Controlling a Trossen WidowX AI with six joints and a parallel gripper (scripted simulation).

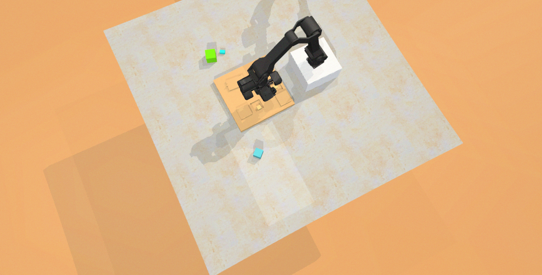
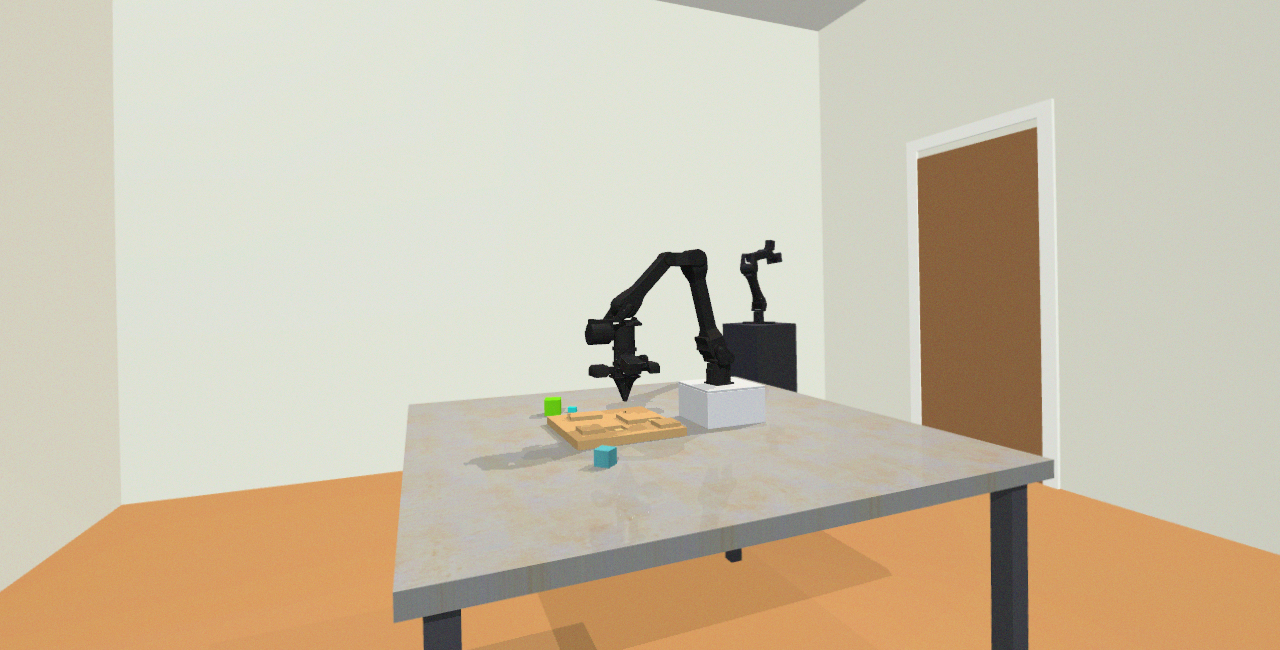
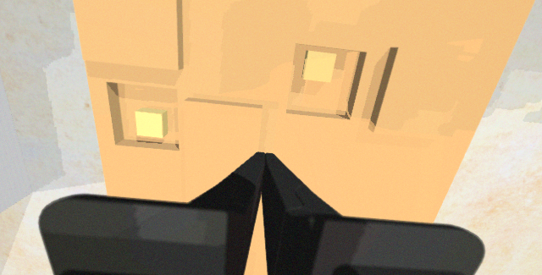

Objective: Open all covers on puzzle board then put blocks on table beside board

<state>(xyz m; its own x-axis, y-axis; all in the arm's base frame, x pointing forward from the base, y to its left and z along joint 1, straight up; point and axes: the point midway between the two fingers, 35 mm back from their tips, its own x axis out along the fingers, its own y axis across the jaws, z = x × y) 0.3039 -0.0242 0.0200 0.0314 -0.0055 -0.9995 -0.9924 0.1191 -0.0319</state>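
Note:
The wooden puzzle board (image 1: 242,126) (image 2: 581,444) (image 3: 360,190) lies under the arm. My gripper (image 2: 624,399) (image 3: 263,161) is shut and empty, its tips above the board. One open well holds a pale yellow block (image 3: 151,123); another holds a second yellow block (image 1: 259,107) (image 3: 320,67). A cover (image 1: 244,111) (image 3: 428,93) stands beside the second well. A middle cover (image 2: 637,418) (image 3: 224,129) lies right of the first well in the wrist view, and another cover (image 1: 284,98) (image 3: 131,21) lies above that well. A far-left cover (image 1: 235,83) (image 2: 586,416) hides whatever is under it.
A green cube (image 1: 210,56) (image 2: 552,406) and a small cyan block (image 1: 222,51) (image 2: 571,410) rest beyond the board. A blue cube (image 1: 258,153) (image 2: 605,456) rests on the near side. The arm stands on a white pedestal (image 1: 324,78) (image 2: 735,410).

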